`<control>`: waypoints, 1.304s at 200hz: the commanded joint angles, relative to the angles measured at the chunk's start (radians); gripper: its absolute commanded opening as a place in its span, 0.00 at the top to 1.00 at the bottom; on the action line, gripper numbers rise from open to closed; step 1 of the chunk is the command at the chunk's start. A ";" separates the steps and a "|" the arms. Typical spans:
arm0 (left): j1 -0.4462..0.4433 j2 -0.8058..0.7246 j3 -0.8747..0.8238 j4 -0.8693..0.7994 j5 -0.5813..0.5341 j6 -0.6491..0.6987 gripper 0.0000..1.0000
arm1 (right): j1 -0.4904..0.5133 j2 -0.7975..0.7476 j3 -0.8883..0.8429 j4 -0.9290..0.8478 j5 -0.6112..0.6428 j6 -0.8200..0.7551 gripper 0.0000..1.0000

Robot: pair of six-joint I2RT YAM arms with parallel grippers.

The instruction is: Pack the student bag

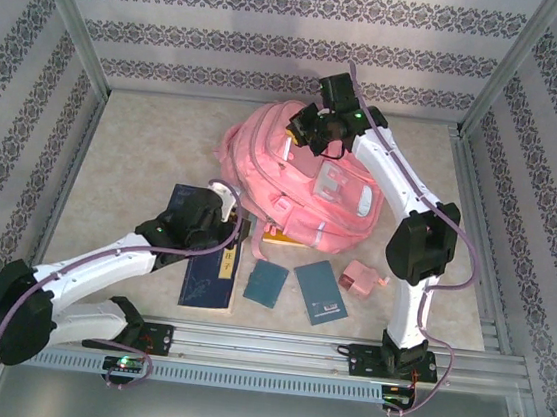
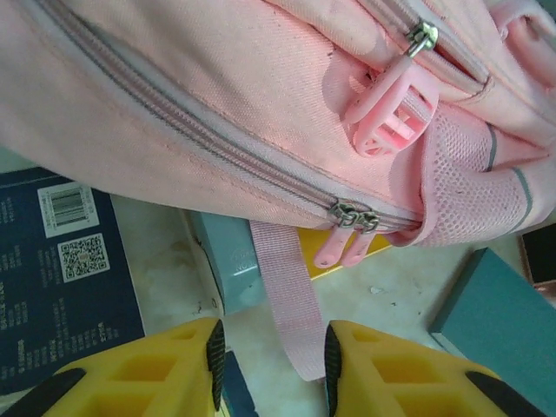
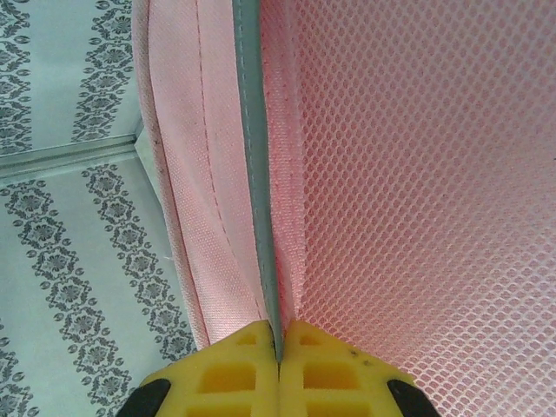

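The pink student bag point(image 1: 302, 181) lies mid-table. My right gripper point(image 1: 313, 127) is at its far upper edge. In the right wrist view this gripper point(image 3: 280, 347) is shut on a fold of the bag point(image 3: 417, 174), where pink mesh meets a grey trim strip point(image 3: 252, 156). My left gripper point(image 1: 223, 207) is at the bag's near-left edge. In the left wrist view it point(image 2: 271, 360) is open, with a loose pink strap point(image 2: 287, 295) hanging between its fingers. Two pink zip pulls point(image 2: 347, 217) sit together just beyond, on a closed zip of the bag point(image 2: 217, 78).
A dark blue book point(image 1: 208, 276), a small teal book point(image 1: 268, 283), another teal book point(image 1: 320, 292) and a small pink pouch point(image 1: 361, 277) lie in front of the bag. A yellow book point(image 1: 280, 237) pokes out from under it. Patterned walls enclose the table.
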 commanded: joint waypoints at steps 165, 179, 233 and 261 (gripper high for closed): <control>0.006 0.331 0.073 0.214 0.179 -0.018 0.50 | 0.022 -0.071 -0.054 0.101 -0.080 0.083 1.00; 0.006 0.348 0.082 0.215 0.167 -0.016 0.50 | 0.022 -0.069 -0.054 0.099 -0.082 0.083 1.00; 0.010 0.418 0.131 0.200 0.126 -0.004 0.58 | 0.030 -0.072 -0.071 0.099 -0.088 0.083 1.00; 0.015 0.436 0.151 0.202 0.136 -0.004 0.65 | 0.032 -0.076 -0.085 0.100 -0.087 0.082 1.00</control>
